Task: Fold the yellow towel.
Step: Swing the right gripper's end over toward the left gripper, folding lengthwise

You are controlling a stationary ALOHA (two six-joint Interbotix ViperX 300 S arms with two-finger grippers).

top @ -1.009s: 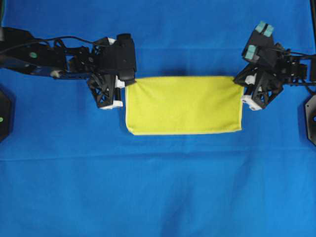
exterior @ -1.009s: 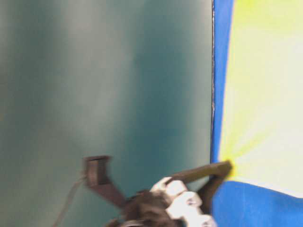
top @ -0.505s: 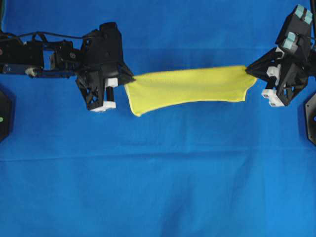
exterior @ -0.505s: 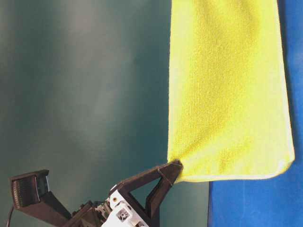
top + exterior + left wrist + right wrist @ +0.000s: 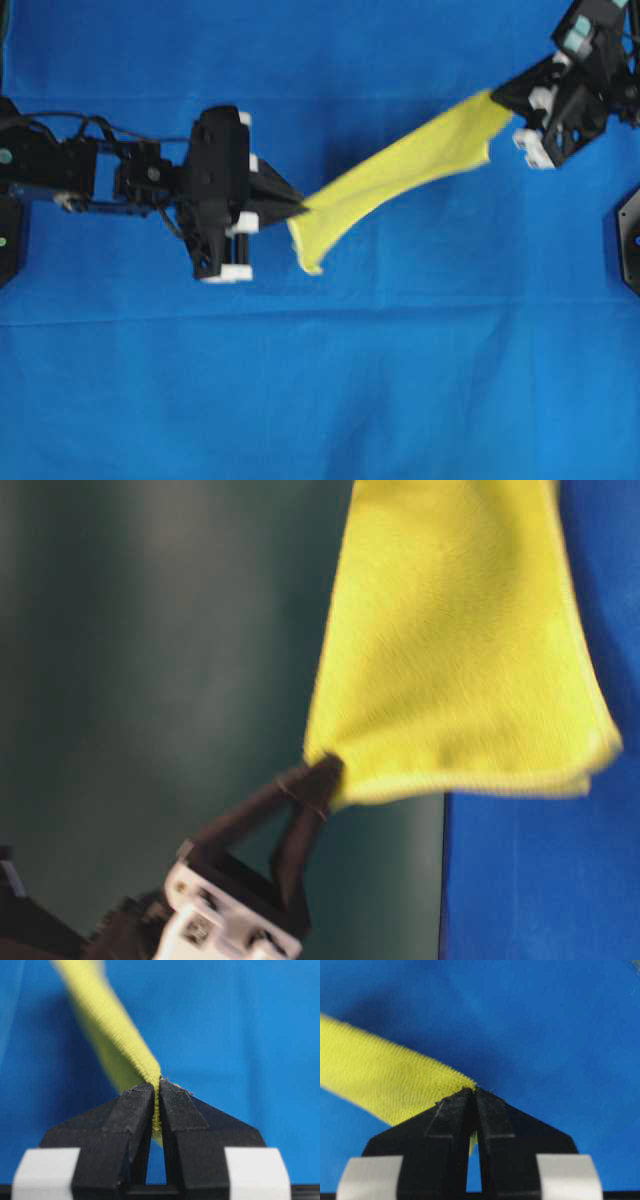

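Yellow towel (image 5: 400, 170) strung btwn left gripper (image 5: 300, 205) & right gripper (image 5: 497, 97), both pinching corners.

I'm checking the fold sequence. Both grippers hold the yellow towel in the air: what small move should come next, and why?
Probably lower it onto the blue cloth. The yellow towel hangs doubled and slanted, pinched by the left gripper and right gripper, both shut on it.

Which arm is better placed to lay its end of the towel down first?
Left, probably. The left pincer holds the towel nearer mid-table, and the slack hangs beside it. The right pincer grips the far end near the top right edge.
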